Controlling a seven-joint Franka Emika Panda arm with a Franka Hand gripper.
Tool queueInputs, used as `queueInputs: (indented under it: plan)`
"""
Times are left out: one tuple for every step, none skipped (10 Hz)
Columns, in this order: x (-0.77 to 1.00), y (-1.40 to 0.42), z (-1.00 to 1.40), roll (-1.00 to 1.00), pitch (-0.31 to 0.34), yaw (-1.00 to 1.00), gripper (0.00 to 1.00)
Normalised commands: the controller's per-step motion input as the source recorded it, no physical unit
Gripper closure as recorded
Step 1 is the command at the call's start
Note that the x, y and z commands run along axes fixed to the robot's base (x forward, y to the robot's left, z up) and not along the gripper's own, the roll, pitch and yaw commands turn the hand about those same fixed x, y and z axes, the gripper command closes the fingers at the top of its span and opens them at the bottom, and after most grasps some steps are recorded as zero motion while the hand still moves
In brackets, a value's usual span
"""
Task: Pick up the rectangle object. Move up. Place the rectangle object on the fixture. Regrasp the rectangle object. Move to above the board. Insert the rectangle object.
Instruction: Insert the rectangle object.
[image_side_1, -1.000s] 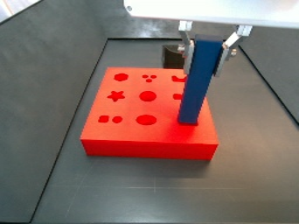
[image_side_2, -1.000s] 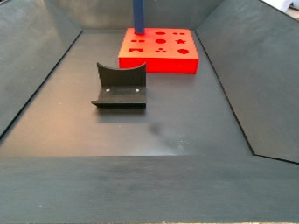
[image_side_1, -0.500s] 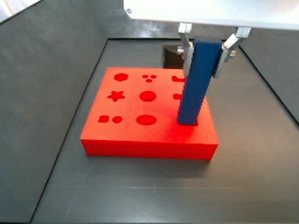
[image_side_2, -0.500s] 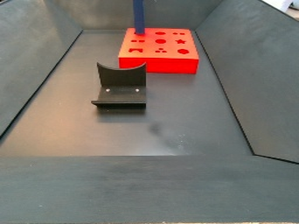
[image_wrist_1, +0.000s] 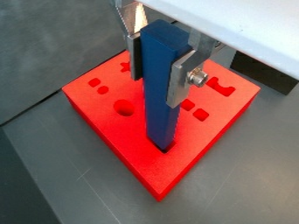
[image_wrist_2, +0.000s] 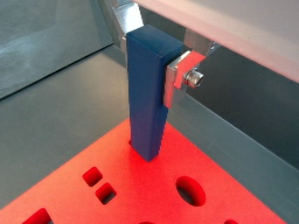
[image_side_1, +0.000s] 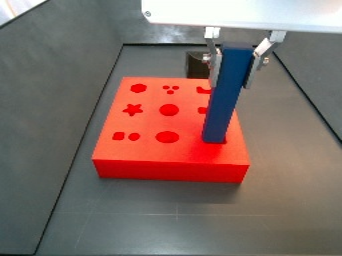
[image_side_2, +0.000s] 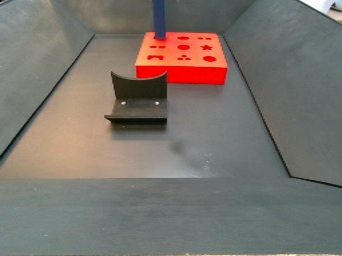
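The rectangle object (image_side_1: 227, 92), a long slim blue bar, stands upright with its lower end on or in the red board (image_side_1: 147, 160) near a corner. In both wrist views the bar (image_wrist_1: 162, 87) (image_wrist_2: 149, 96) sits between the silver fingers (image_wrist_1: 184, 77) of my gripper (image_wrist_1: 160, 59), which is shut on the bar's upper part. My gripper (image_side_1: 241, 50) hangs directly above the board. In a side view only a short piece of the bar (image_side_2: 158, 18) shows above the board (image_side_2: 187, 68). The fixture (image_side_2: 138, 97) stands apart on the floor, nearer that camera.
The board's top has several shaped holes, among them a star (image_side_1: 134, 109) and circles (image_side_1: 167, 136). Sloped grey walls (image_side_2: 54, 70) enclose the dark floor. A dark object (image_side_1: 198, 65) stands behind the board.
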Motion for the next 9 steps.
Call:
queueInputs:
  plan:
    - [0.00, 0.00, 0.00, -0.04, -0.006, 0.03, 1.00]
    - [0.03, 0.00, 0.07, -0.02, 0.000, 0.00, 1.00]
    - [0.00, 0.00, 0.14, 0.00, 0.000, 0.00, 1.00]
    - [0.04, 0.00, 0.05, 0.00, 0.000, 0.00, 1.00]
    - [0.02, 0.00, 0.00, 0.00, 0.000, 0.00, 1.00]
    - [0.02, 0.00, 0.00, 0.00, 0.000, 0.00, 1.00]
    - [0.05, -0.06, -0.05, 0.00, -0.007, 0.00, 1.00]
    - [0.03, -0.03, -0.11, 0.00, -0.010, 0.00, 1.00]
    - [0.00, -0.02, -0.11, 0.00, -0.010, 0.00, 1.00]
